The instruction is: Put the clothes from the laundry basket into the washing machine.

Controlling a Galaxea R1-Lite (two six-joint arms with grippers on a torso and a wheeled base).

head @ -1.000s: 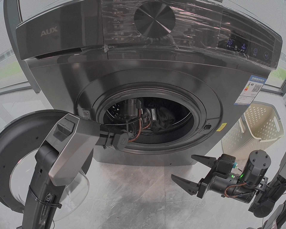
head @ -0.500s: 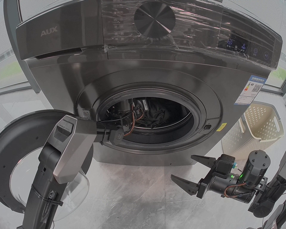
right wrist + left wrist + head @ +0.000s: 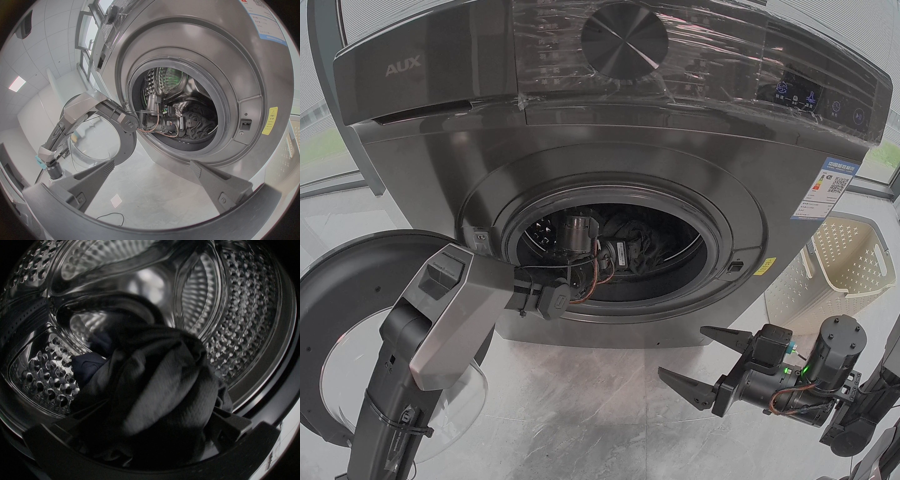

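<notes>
The grey washing machine (image 3: 650, 150) stands in front of me with its round door (image 3: 337, 294) swung open to the left. My left gripper (image 3: 154, 424) is inside the drum (image 3: 243, 318), open, with dark clothes (image 3: 156, 390) bunched between and over its fingers. From the head view the clothes (image 3: 650, 240) lie in the right half of the opening, just past the left gripper (image 3: 628, 250). My right gripper (image 3: 682, 350) hangs open and empty low over the floor, in front of the machine's right side. The cream laundry basket (image 3: 850, 262) stands to the right of the machine.
A grey tiled floor (image 3: 594, 400) spreads in front of the machine. The open door takes up the space at lower left, behind my left arm. A thin cable (image 3: 109, 216) lies on the floor. Windows sit behind the machine on both sides.
My left gripper swung left toward the opening's edge, then came back to the right and deeper into the drum. The dark clothes shifted with it. The right arm stayed put.
</notes>
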